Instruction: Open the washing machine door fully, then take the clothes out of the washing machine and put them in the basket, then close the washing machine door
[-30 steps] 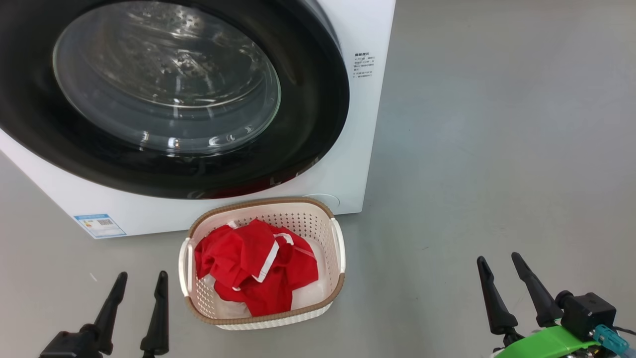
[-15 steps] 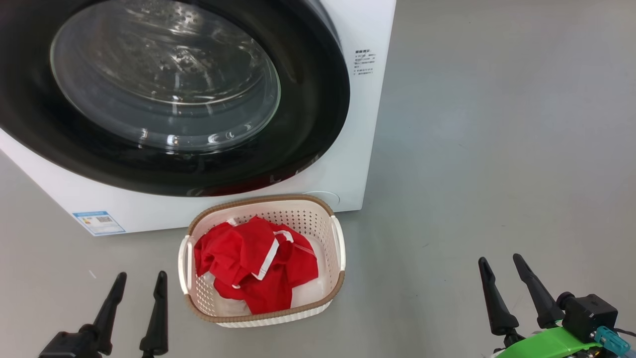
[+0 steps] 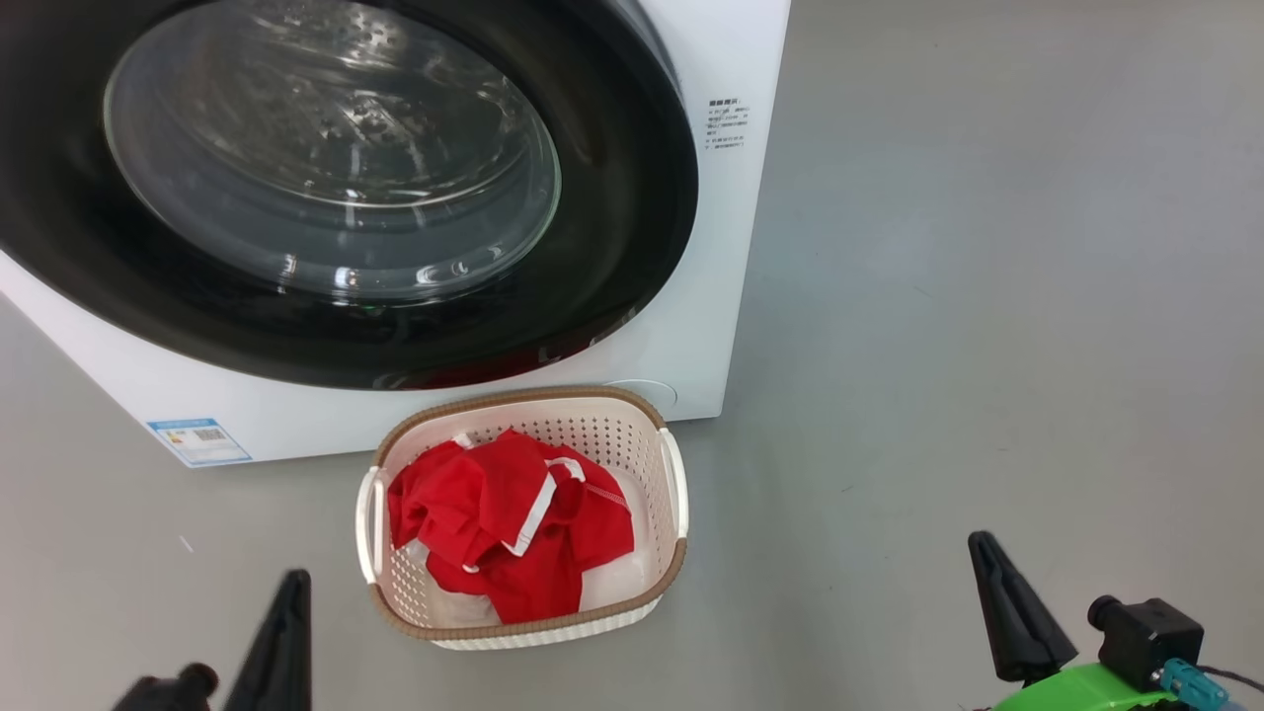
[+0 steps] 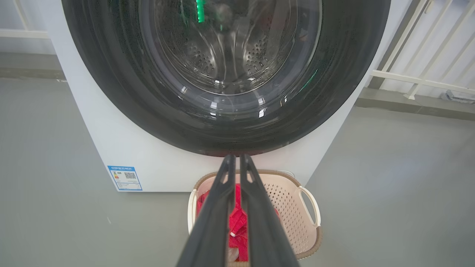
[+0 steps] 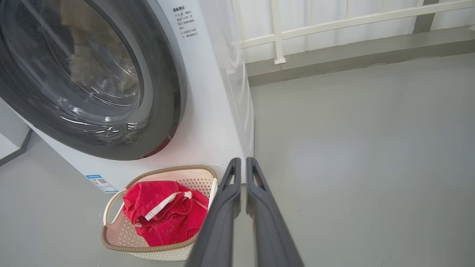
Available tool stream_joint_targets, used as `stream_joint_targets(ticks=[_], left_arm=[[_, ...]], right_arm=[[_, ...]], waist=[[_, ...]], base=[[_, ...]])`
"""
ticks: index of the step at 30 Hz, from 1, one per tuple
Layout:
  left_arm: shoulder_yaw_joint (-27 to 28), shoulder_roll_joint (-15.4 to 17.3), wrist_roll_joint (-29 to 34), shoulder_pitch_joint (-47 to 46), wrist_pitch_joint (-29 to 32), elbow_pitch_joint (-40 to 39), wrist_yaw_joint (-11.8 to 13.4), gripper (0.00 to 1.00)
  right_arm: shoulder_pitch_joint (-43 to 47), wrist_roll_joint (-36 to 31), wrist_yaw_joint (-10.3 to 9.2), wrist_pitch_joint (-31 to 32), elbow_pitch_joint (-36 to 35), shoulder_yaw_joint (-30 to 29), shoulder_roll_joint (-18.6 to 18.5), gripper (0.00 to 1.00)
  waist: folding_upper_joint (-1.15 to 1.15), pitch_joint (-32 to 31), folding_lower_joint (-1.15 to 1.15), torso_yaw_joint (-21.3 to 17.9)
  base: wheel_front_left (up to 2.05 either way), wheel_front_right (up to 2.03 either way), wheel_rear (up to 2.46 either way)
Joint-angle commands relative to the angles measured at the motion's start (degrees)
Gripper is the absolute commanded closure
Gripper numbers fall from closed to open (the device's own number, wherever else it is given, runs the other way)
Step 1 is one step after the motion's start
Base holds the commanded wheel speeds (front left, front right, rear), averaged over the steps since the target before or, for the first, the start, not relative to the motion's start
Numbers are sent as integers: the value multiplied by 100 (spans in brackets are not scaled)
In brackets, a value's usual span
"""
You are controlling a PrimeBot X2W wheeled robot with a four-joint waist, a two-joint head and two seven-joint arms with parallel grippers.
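The washing machine stands ahead with its black-framed door lying flat against its front; bare steel drum shows through the glass. On the floor just in front sits the cream basket, and the red clothes with white trim lie inside it over some white cloth. My left gripper hangs low to the basket's left, fingers together, holding nothing. My right gripper is far right of the basket, also shut and empty. In the wrist views the left gripper and the right gripper each show two fingers almost touching.
A blue label sticker marks the machine's lower left corner. Grey floor stretches open to the right of the machine. A white railing on a raised ledge runs behind it.
Both grippers have gone from open to shut, each pair of fingers coming together. Both sit a little lower in the head view. Basket, clothes and door have not moved.
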Motion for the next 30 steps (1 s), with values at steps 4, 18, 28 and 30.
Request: stream_joint_targets(ticks=[4, 18, 28, 30], left_arm=[[12, -20, -155, 3, 46, 15, -1, 100], [44, -42, -1009, -68, 274, 24, -5, 100], [72, -58, -1617, -121, 439, 21, -8, 100], [77, -61, -1739, -131, 472, 20, -9, 100]], right_arm=[[-9, 151, 0, 32, 8, 0, -1, 100], [-105, 1000, -3, 221, -13, -25, -50, 100], [-173, 1594, -5, 363, -34, -52, -75, 100], [-186, 1712, -5, 393, -39, -59, -80, 100]], waist=[[0, -5, 1, 3], [0, -82, 0, 40], [0, -131, 0, 64], [0, -141, 0, 69]], base=[[0, 0, 0], [0, 0, 0], [0, 0, 0], [0, 0, 0]])
